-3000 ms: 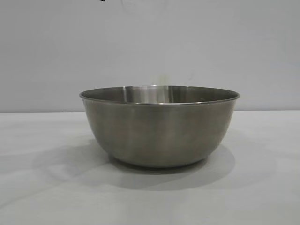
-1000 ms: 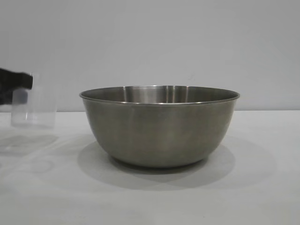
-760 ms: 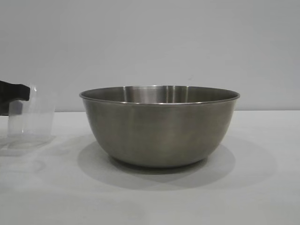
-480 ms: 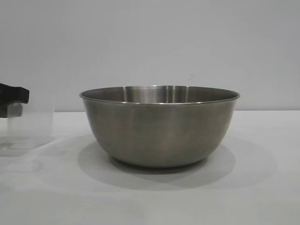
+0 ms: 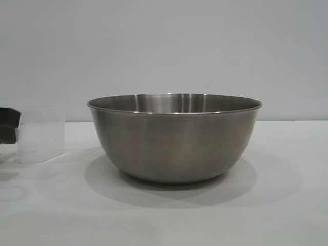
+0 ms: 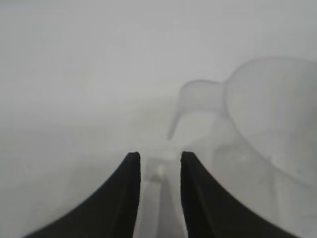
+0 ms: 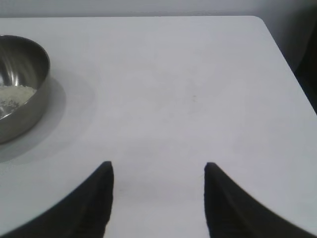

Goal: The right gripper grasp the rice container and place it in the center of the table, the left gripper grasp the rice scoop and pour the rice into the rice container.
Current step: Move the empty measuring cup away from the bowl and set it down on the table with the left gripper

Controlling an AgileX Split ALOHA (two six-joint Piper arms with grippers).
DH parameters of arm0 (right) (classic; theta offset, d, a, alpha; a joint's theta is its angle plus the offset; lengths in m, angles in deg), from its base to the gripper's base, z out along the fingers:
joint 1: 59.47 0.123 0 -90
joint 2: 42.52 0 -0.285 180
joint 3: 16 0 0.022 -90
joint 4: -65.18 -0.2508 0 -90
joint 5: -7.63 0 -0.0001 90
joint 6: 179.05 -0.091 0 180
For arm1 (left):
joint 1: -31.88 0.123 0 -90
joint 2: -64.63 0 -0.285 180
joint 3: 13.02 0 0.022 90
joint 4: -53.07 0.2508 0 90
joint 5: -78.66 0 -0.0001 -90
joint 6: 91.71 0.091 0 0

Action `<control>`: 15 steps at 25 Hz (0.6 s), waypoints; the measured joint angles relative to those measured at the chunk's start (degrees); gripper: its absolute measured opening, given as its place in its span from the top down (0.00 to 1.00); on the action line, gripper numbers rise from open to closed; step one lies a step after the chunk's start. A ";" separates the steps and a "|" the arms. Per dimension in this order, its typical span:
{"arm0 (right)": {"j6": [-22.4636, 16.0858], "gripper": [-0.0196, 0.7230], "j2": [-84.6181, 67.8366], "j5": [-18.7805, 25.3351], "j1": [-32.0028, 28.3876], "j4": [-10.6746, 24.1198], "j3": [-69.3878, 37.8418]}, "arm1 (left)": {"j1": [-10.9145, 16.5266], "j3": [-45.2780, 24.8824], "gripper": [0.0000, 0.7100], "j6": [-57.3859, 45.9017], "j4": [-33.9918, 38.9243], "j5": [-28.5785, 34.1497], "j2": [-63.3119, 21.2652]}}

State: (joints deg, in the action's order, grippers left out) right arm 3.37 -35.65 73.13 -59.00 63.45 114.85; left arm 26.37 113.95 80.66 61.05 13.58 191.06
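Exterior view: the rice container (image 5: 174, 138), a wide brushed-steel bowl, stands upright on the white tabletop (image 5: 287, 215) at mid-frame, its shadow spread beneath it. In the right wrist view the same bowl sits at the picture's edge, and a shallow layer of pale rice (image 7: 14, 95) lies on its floor. The rice scoop (image 5: 42, 134), a small clear plastic cup, stands upright on the tabletop to the left of the bowl, apart from it. I cannot tell whether any grains are in the scoop. My left end effector (image 5: 9, 124) shows as a dark shape at the left edge of the exterior view, just beside the scoop. In the left wrist view its two black fingers (image 6: 126, 198) stand slightly parted with a narrow gap between them and nothing gripped; the scoop lies off to one side of the fingers, its small side handle (image 6: 190, 101) towards them, not between them. My right end effector (image 7: 158, 198) hovers over bare tabletop, well apart from the bowl, its fingers wide apart and holding nothing. A plain pale wall (image 5: 164, 46) closes the scene behind the tabletop.
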 joint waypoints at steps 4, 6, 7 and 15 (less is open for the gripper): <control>0.00 0.45 0.00 0.00 0.00 0.00 0.00 | 0.00 -1.75 0.77 1.85 -3.38 -0.10 -2.75; 0.00 0.45 0.00 0.00 0.00 0.00 0.00 | 1.08 -2.15 0.77 0.53 -5.20 -0.10 -4.37; 0.00 0.45 0.00 0.00 0.00 0.00 0.00 | 2.03 -2.13 0.77 -0.29 -5.10 -0.10 -4.89; 0.00 0.45 0.00 0.00 0.00 0.00 0.00 | 9.15 -1.28 0.77 -1.05 2.92 0.01 -10.32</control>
State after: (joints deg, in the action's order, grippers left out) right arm 3.37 -35.65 73.13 -59.00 63.45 114.85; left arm 35.52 112.68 79.61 63.96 13.60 180.74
